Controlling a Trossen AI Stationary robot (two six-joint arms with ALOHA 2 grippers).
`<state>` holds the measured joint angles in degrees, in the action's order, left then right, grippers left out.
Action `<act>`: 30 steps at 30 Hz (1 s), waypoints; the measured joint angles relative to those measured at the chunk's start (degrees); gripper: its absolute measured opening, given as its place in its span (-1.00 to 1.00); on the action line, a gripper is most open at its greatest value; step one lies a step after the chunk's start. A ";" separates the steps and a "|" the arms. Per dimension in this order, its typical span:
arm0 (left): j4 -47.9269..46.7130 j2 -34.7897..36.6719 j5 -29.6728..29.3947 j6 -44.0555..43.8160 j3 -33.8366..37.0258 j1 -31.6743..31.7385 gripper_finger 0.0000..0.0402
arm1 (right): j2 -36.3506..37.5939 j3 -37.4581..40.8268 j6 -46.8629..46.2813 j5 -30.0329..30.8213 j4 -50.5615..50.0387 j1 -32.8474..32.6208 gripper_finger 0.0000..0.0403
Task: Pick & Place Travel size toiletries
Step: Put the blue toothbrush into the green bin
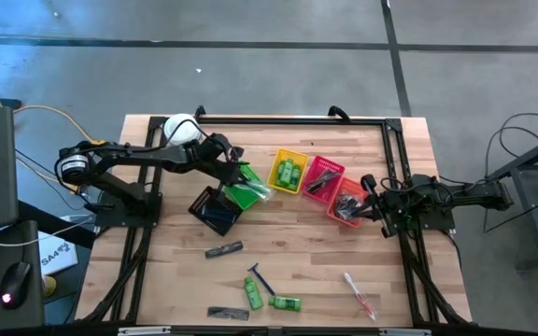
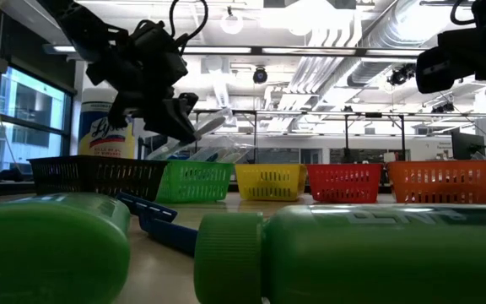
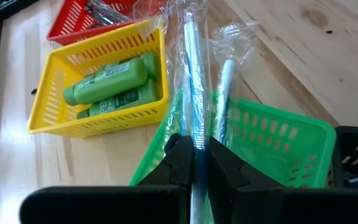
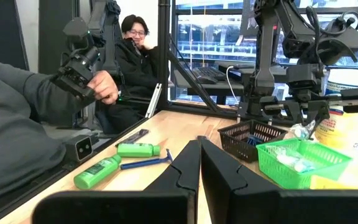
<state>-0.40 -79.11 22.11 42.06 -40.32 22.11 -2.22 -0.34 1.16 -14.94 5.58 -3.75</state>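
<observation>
My left gripper [image 3: 196, 148] hovers above the green basket [image 1: 244, 194] and is shut on a clear-wrapped toothbrush [image 3: 194, 74]; in the low view the left gripper [image 2: 174, 114] hangs over the green basket [image 2: 194, 180]. A second wrapped toothbrush [image 3: 225, 87] sticks up out of that basket. The yellow basket [image 3: 55, 93] holds green mini bottles [image 3: 107, 84]. Loose on the table's near part lie two green bottles [image 1: 285, 302], a blue razor [image 1: 259, 277], a black comb [image 1: 227, 314], a dark bundle [image 1: 224, 249] and a wrapped toothbrush [image 1: 358, 292]. My right gripper [image 4: 198, 152] waits shut beside the orange basket [image 1: 348, 202]. My left gripper pinches the wrapped toothbrush between its two fingers, on the blue handle inside the wrapper [image 3: 196, 134]. The toothbrush runs on forward past the fingertips, roughly along them. It is lifted clear above the green basket, its free end slanting upward [image 2: 218, 122].
A black basket [image 1: 216, 209] sits by the green one; a red basket [image 1: 321, 175] stands between yellow and orange. A white-lidded tub [image 1: 181, 129] stands at the far left. A black frame [image 1: 381, 119] edges the table. People [image 4: 135, 56] sit beyond the table.
</observation>
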 joint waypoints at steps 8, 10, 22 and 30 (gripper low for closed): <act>-2.43 -1.12 0.68 1.29 0.03 0.00 -0.91 | 0.00 0.01 0.12 0.00 -0.20 -0.01 -0.97; -2.01 -1.71 1.51 1.93 0.04 0.00 -0.91 | 0.00 0.00 0.12 -0.13 -0.21 0.00 -0.97; 0.64 -4.50 3.73 -2.12 0.04 0.00 -0.77 | 0.00 0.01 0.12 -0.17 -0.31 -0.02 -0.97; 0.33 -4.48 0.48 -4.56 0.04 0.02 -0.39 | 0.00 0.02 -0.01 -0.17 -0.94 0.00 -0.97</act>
<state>-0.07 -83.59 22.58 37.50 -40.27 22.13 -2.22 -0.32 1.15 -15.11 4.65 -3.75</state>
